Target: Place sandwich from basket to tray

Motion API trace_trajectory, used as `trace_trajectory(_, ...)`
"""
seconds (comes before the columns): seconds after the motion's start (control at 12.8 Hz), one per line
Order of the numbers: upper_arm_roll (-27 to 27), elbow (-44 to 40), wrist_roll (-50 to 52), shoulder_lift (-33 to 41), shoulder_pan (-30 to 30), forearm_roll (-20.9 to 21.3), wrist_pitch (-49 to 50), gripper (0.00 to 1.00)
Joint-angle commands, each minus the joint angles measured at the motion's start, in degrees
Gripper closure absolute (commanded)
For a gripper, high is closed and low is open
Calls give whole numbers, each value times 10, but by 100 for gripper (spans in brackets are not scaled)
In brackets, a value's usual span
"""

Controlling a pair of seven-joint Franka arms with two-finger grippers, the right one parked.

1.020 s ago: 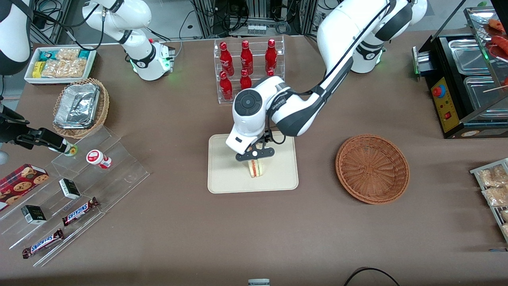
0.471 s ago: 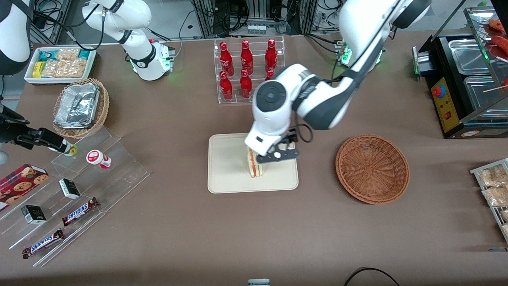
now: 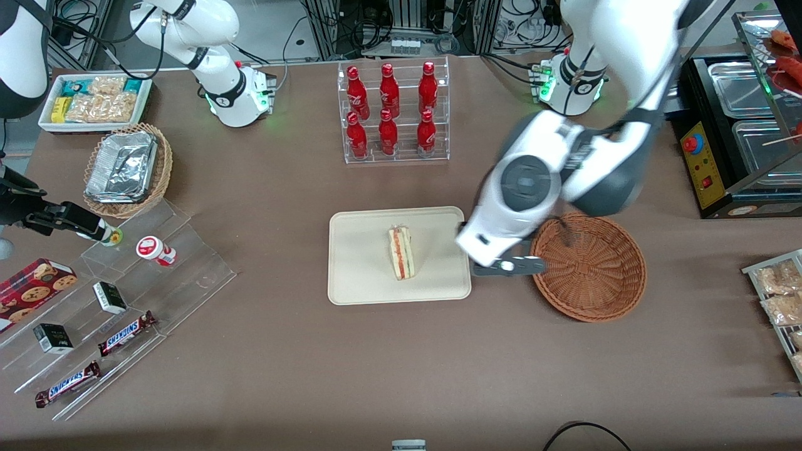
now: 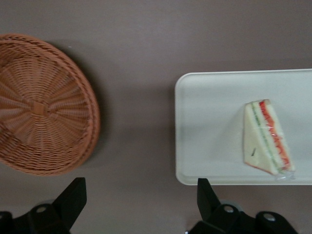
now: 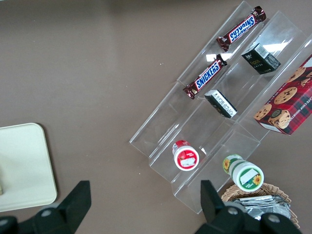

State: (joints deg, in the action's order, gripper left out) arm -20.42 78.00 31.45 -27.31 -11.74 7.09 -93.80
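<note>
Sandwich [image 3: 401,253] lying near the middle of the tray [image 3: 357,275], wrapped, filling edge up, nothing touching it, gripper [image 3: 507,267] raised over bare table between tray and basket [image 3: 589,267], fingers [image 4: 73,200] spread apart and holding nothing.

The tool [image 3: 507,267] rises and moves away from the sandwich. Now it hangs open between the tray [image 3: 357,275] and the basket [image 3: 589,266].
</note>
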Motion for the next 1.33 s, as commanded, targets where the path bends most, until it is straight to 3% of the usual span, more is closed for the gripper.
trace_trajectory(0.0,-3,89,-65,80,53,-16,12,0)
trace_trajectory(0.39,2,150,-216,173,145,-35,52,0)
trace_trajectory(0.71,74,173,-296,235,137,-41,98,0)
trace_trajectory(0.94,130,175,-303,277,98,-39,134,0)
trace_trajectory(1.25,131,172,-303,306,114,-40,168,0)
